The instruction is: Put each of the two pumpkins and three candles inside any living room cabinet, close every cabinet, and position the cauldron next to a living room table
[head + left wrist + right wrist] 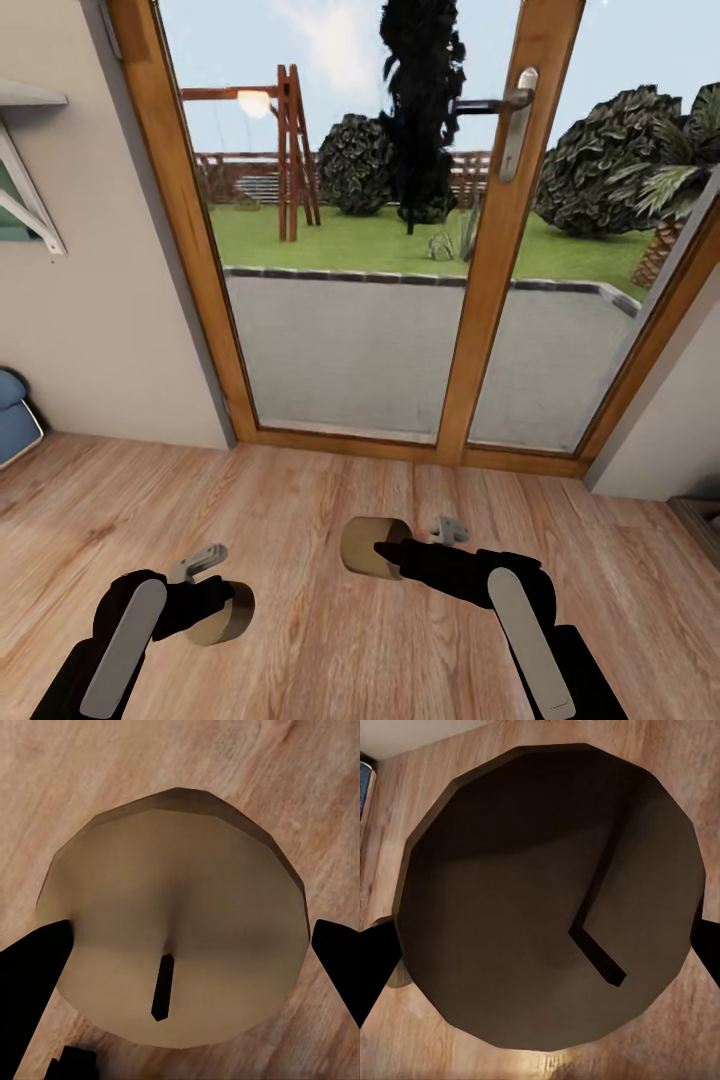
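Candles are riding along in both grippers right now. The left gripper (222, 608) is clamping one candle (225, 615) low at the robot's left side, and its wrist view is looking straight down on the candle's top (176, 919), wick pointing at the camera and a dark finger (34, 975) pressing in from each side. The right gripper (385, 552) is squeezing a second candle (367, 546) by its sides, held out over the plank floor (300, 500); the right wrist view is showing it in shadow (547, 896). My guess is it's carrying two at once to save a trip. The robot is facing the wood-framed glass doors (350, 250), with a bit of blue sofa (15, 415) at the left edge, so it probably needs to turn to find the cabinet.
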`<state>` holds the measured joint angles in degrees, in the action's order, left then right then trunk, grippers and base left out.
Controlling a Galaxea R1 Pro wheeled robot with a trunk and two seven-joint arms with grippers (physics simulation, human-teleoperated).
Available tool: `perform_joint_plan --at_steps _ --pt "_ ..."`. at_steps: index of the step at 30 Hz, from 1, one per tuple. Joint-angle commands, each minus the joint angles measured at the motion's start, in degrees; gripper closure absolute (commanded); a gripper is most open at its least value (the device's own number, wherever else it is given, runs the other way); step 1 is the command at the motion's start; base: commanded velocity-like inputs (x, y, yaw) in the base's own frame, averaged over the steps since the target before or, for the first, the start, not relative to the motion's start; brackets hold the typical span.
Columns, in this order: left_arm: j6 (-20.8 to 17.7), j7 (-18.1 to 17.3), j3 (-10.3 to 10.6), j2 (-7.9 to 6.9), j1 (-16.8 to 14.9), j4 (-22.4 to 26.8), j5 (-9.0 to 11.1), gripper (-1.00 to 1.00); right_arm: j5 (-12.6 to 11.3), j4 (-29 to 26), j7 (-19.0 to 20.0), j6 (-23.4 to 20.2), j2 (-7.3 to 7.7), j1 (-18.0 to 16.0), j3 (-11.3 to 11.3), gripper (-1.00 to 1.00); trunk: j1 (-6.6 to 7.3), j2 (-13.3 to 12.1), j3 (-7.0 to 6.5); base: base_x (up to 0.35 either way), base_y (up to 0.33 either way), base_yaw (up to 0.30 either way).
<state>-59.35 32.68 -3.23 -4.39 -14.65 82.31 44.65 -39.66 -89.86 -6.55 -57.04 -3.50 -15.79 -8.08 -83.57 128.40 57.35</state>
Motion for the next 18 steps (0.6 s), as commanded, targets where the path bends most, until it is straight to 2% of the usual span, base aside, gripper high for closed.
perform_joint_plan --at_steps 1,6,18 --pt "-0.15 0.54 0.00 -0.01 -0.03 0.05 0.61 1.00 -0.59 -0.05 -0.59 -0.17 -0.01 -0.03 -0.01 1.00 0.23 -0.39 -0.13 0.000 0.000 0.000" --pt "-0.15 0.54 0.00 -0.01 -0.03 0.05 0.68 1.00 -0.59 -0.05 -0.57 -0.18 -0.01 -0.03 0.04 1.00 1.33 -2.40 -1.29 0.000 0.000 0.044" --pt "-0.15 0.54 -0.01 -0.01 -0.03 0.05 0.63 1.00 -0.60 -0.05 -0.57 -0.18 -0.01 -0.03 0.00 1.00 1.33 -2.40 -2.37 0.000 0.000 0.106"
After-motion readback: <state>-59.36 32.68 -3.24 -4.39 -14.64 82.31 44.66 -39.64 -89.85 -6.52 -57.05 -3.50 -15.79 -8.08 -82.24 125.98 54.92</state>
